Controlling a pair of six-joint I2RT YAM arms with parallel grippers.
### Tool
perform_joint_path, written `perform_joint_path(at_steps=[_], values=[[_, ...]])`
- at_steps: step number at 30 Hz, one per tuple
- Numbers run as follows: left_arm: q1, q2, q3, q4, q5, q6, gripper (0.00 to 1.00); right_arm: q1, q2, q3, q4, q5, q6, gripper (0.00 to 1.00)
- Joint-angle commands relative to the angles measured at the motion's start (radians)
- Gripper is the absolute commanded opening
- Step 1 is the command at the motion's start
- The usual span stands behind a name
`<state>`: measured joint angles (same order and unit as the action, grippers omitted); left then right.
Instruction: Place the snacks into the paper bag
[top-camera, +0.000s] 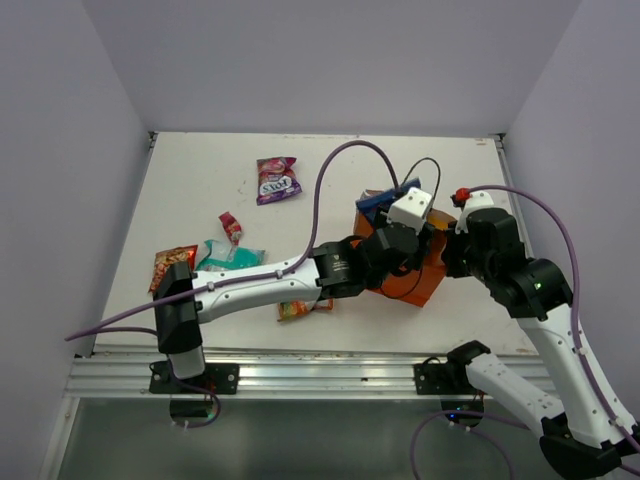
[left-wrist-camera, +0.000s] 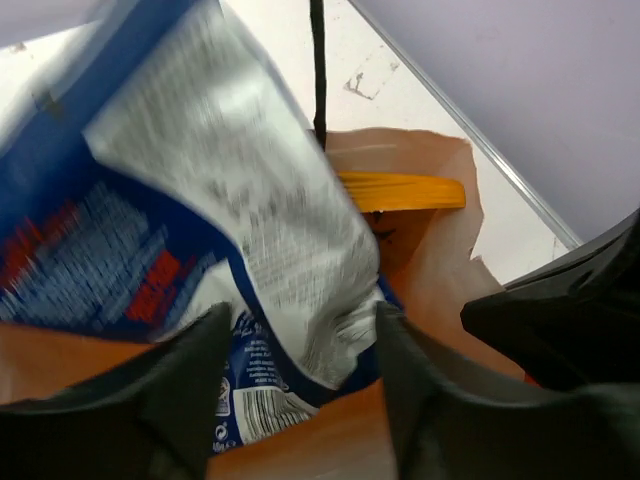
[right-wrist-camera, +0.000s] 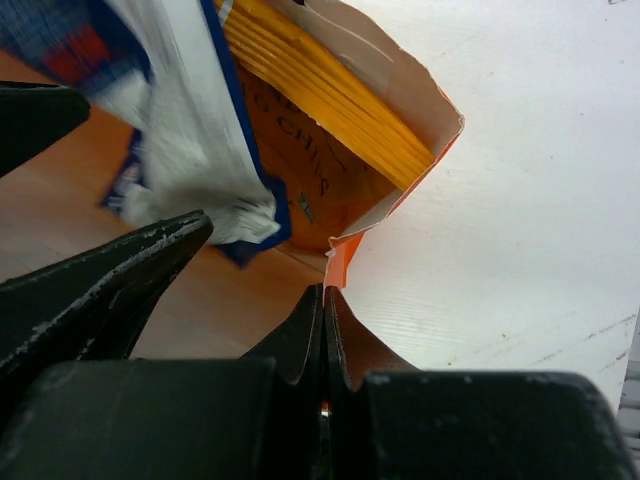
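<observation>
The dark blue packet (left-wrist-camera: 150, 230) hangs blurred in the mouth of the paper bag (top-camera: 425, 285), above a yellow packet (right-wrist-camera: 330, 110) inside it. The left gripper (left-wrist-camera: 300, 320) straddles it, jaws parted, not visibly pinching. The right gripper (right-wrist-camera: 323, 295) is clamped tight on the bag's rim.

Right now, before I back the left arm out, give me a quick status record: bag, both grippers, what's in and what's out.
bag: orange paper bag, mouth open
right gripper: shut on the bag's rim
left gripper: at the bag mouth, jaws apart
blue packet: blurred, lower end between the left jaws, partway into the bag
in bag: yellow packet
on table: purple packet, small red packet, teal packet, orange packet, orange-green packet partly under the left arm
</observation>
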<state>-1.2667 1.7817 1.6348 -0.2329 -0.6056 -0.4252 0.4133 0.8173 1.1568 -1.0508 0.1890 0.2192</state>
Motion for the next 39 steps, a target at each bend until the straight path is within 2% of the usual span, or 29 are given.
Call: perform_joint_path(at_steps=[1, 4, 6, 9, 10, 12, 13, 14, 15, 17, 19, 21, 22, 28, 34, 35, 36, 38, 39], values=[[-0.011, -0.093, -0.042, 0.095, -0.04, 0.02, 0.68, 0.004, -0.007, 0.007, 0.009, -0.01, -0.017, 0.0], [-0.011, -0.114, -0.04, 0.072, -0.063, 0.019, 0.77, 0.004, -0.007, 0.009, 0.011, -0.013, -0.017, 0.0], [-0.017, -0.14, -0.029, 0.049, -0.083, 0.011, 0.77, 0.002, -0.004, 0.007, 0.011, -0.017, -0.018, 0.0], [-0.06, -0.224, -0.023, -0.015, -0.254, -0.041, 0.74, 0.004, -0.007, 0.007, 0.009, -0.014, -0.018, 0.0], [-0.074, -0.255, -0.038, -0.032, -0.386, -0.087, 0.74, 0.004, -0.007, 0.009, 0.011, -0.014, -0.017, 0.0], [-0.091, -0.344, -0.106, -0.188, -0.506, -0.217, 0.74, 0.004, -0.009, 0.007, 0.009, -0.014, -0.018, 0.0], [-0.089, -0.367, -0.136, -0.272, -0.598, -0.412, 0.74, 0.004, -0.009, 0.007, 0.011, -0.014, -0.018, 0.0], [-0.085, -0.399, -0.197, -0.443, -0.609, -0.51, 0.74, 0.002, -0.006, 0.007, 0.011, -0.017, -0.017, 0.0], [-0.051, -0.409, -0.231, -0.492, -0.596, -0.571, 0.76, 0.002, -0.004, 0.009, 0.012, -0.019, -0.018, 0.0], [0.018, -0.41, -0.288, -0.619, -0.452, -0.717, 0.77, 0.002, 0.0, 0.009, 0.012, -0.023, -0.02, 0.0], [0.111, -0.395, -0.378, -0.637, -0.328, -0.783, 0.82, 0.004, -0.001, 0.007, 0.012, -0.026, -0.018, 0.0], [0.157, -0.374, -0.467, -0.55, -0.254, -0.765, 0.84, 0.004, -0.003, 0.007, 0.012, -0.028, -0.02, 0.0], [0.167, -0.36, -0.489, -0.516, -0.173, -0.736, 0.84, 0.004, -0.003, 0.007, 0.012, -0.029, -0.018, 0.0], [0.196, -0.228, -0.624, -0.41, 0.048, -0.782, 0.87, 0.004, -0.007, 0.009, 0.011, -0.033, -0.018, 0.0], [0.222, -0.148, -0.742, -0.197, 0.156, -0.704, 0.86, 0.004, -0.009, 0.009, 0.012, -0.034, -0.018, 0.0], [0.228, -0.124, -0.754, -0.188, 0.17, -0.698, 0.79, 0.004, -0.009, 0.009, 0.011, -0.034, -0.02, 0.0], [0.228, -0.114, -0.754, -0.184, 0.179, -0.698, 0.63, 0.004, -0.012, 0.009, 0.011, -0.034, -0.02, 0.0], [0.228, -0.116, -0.725, -0.245, 0.152, -0.705, 0.12, 0.004, -0.013, 0.009, 0.011, -0.031, -0.02, 0.0], [0.227, -0.126, -0.707, -0.281, 0.127, -0.718, 0.0, 0.004, -0.014, 0.009, 0.011, -0.031, -0.02, 0.0]])
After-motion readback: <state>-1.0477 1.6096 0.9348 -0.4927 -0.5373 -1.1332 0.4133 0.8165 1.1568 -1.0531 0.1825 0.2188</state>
